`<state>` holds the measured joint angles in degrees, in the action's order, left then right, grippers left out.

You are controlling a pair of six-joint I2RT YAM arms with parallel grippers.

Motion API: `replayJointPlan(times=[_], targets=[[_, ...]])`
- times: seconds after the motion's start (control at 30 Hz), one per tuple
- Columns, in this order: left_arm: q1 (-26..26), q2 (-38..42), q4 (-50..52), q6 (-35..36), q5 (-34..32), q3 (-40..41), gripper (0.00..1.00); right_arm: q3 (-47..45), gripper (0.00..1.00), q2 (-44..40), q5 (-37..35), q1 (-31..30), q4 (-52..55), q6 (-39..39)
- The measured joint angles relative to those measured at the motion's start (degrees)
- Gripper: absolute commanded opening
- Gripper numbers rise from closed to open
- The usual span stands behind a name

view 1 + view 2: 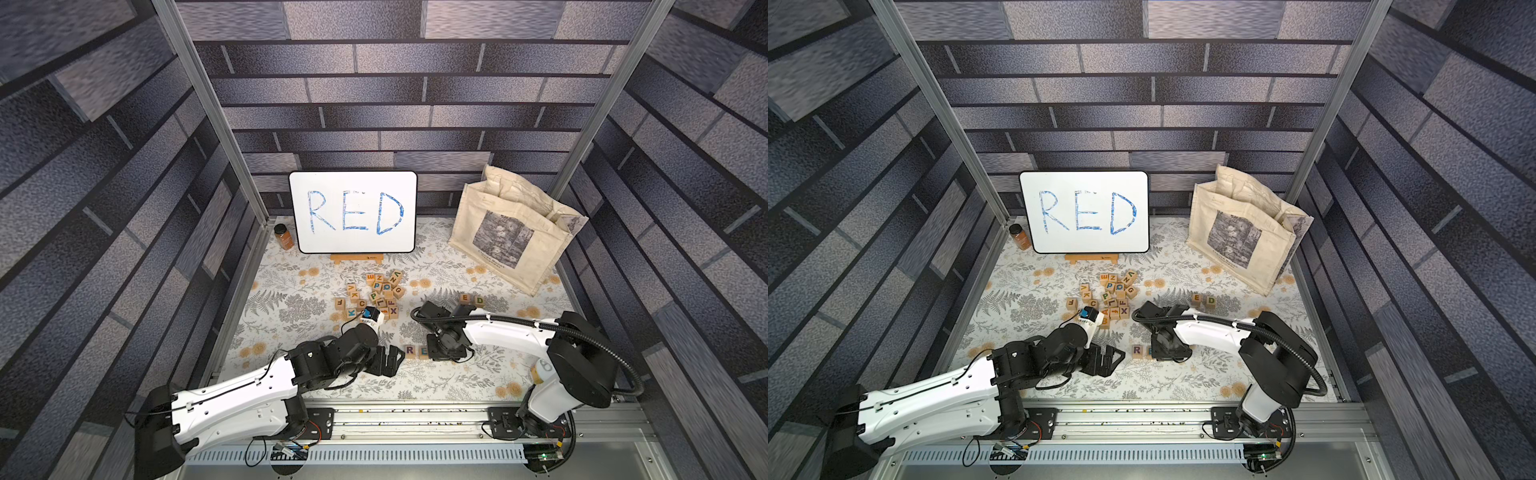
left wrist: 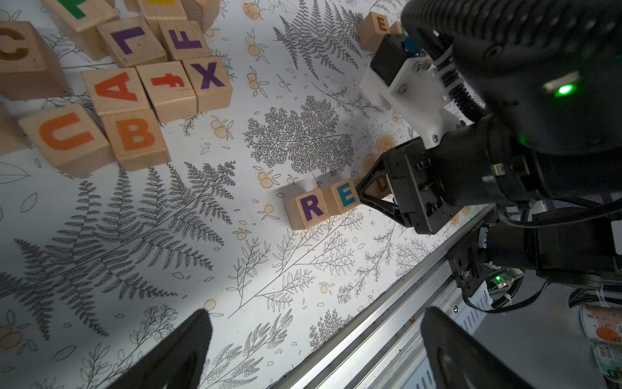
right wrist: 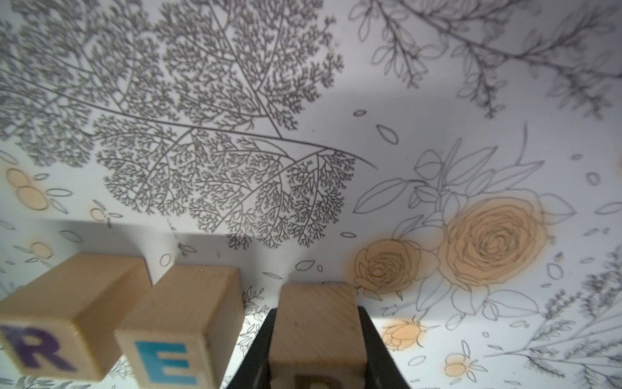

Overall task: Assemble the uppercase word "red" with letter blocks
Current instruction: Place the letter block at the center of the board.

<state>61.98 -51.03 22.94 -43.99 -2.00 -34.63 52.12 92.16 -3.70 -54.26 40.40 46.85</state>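
Right wrist view, D block [image 3: 316,333] letter cropped

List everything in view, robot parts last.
R block: one, purple letter, table front.
E block: one, teal letter, beside R block.
D block: one, orange-brown letter, next to E block, gripped.
loose blocks: heap, mixed colours, table middle.
spare blocks: two, orange E, green D, right of heap.
whiteboard: one, white, blue RED, back.
jar: one, amber, beside whiteboard.
bag: one, cream, back right.
table: one, floral white, under everything.
left gripper: one, black, open, near R block.
right gripper: one, black, shut on D block.
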Motion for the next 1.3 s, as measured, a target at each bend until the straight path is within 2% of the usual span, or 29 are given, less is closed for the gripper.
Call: replayJointPlan(times=[0.2, 0.4, 0.63, 1.1, 1.3], targets=[[-0.02, -0.02, 0.44, 0.00, -0.02, 0.00, 1.00, 1.64, 0.17, 1.81, -0.37, -0.15, 0.02, -1.27], [-0.02, -0.02, 0.46, 0.00, -0.02, 0.00, 1.00, 1.84, 0.31, 1.73, -1.42, -0.26, 0.59, -1.92], [-0.02, -0.11, 0.44, 0.00, 0.00, 0.00, 1.00, 2.16, 0.39, 1.03, -2.54, -0.26, 2.01, -2.51], [-0.02, -0.79, 0.42, 0.00, 0.00, 0.00, 1.00, 2.19, 0.40, 0.07, -2.51, -0.26, 2.62, -2.51], [-0.13, -0.85, 0.39, 0.00, 0.00, 0.00, 1.00, 2.19, 0.30, -0.70, -2.47, -0.26, 2.84, -1.95]])
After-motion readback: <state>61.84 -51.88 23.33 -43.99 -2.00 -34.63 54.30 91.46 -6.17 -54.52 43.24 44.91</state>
